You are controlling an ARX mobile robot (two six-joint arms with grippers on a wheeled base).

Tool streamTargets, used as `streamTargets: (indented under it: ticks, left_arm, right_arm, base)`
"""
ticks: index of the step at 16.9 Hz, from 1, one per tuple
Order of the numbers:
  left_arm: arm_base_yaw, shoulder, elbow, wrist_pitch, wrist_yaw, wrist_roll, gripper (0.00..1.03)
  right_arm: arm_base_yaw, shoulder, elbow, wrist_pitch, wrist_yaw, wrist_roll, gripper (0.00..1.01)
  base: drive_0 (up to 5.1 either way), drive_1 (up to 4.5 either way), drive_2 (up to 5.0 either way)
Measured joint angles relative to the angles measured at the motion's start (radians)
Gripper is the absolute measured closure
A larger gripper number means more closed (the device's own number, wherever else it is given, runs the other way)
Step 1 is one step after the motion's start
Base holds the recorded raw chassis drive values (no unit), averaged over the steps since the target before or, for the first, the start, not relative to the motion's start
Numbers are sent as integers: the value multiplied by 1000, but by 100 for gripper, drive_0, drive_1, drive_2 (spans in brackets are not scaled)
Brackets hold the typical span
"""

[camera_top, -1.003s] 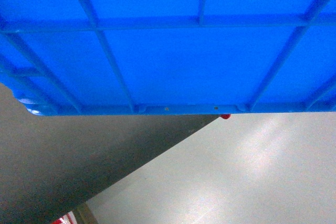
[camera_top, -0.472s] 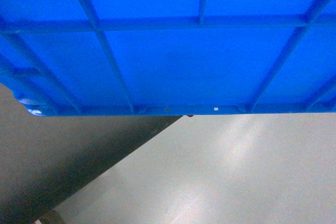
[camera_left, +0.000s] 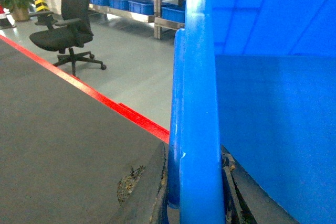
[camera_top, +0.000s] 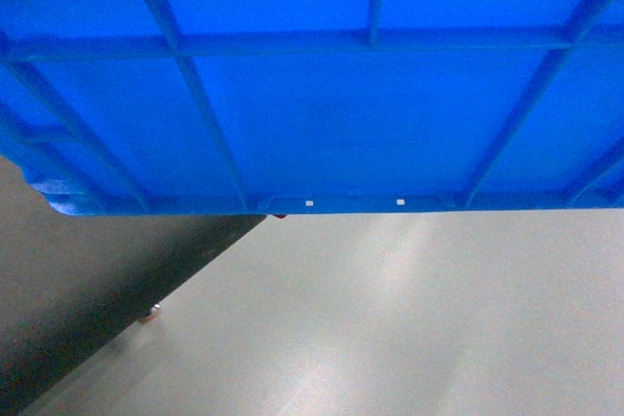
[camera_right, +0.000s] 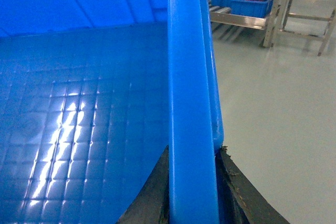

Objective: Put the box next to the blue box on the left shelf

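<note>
Pale grey workshop flooring (camera_top: 439,319) is showing beneath the large bright-blue ribbed plastic crate (camera_top: 312,94), which is hanging high between both arms and filling the head view. At six o'clock in each wrist view, the left end effector (camera_left: 195,192) and right end effector (camera_right: 191,187) are pinching opposite crate rims. Silver metal-framed racks holding blue bins (camera_right: 247,1) are waiting at one o'clock. Carrying well likely means keeping the crate level and both grips equally firm while approaching.

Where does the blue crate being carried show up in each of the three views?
Head: the box fills the upper half, ribbed side toward the camera.
Left wrist: its rim rises up the centre, interior to the right.
Right wrist: rim up the centre, gridded floor to the left.
Shared landmark: the thick blue rim.
</note>
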Motion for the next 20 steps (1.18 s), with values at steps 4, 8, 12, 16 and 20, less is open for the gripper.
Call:
streamTargets:
  ticks: [4,8,12,16,20]
  left_arm:
    - [0,0,0,0,0,2,84]
    - [0,0,0,0,0,2,84]
    - [0,0,0,0,0,2,84]
    - [0,0,0,0,-1,3,84]
    - [0,0,0,0,0,5,84]
  right_arm:
    - [0,0,0,0,0,0,86]
    - [0,0,0,-1,0,0,86]
    - [0,0,0,-1,0,0,86]
    - [0,0,0,0,0,0,86]
    - [0,0,0,-2,0,0,86]
  base:
    - [-158,-158,-158]
    - [-152,-152,-152]
    - [-161,-161,-161]
    - [-148,-148,-148]
    - [-160,-160,-160]
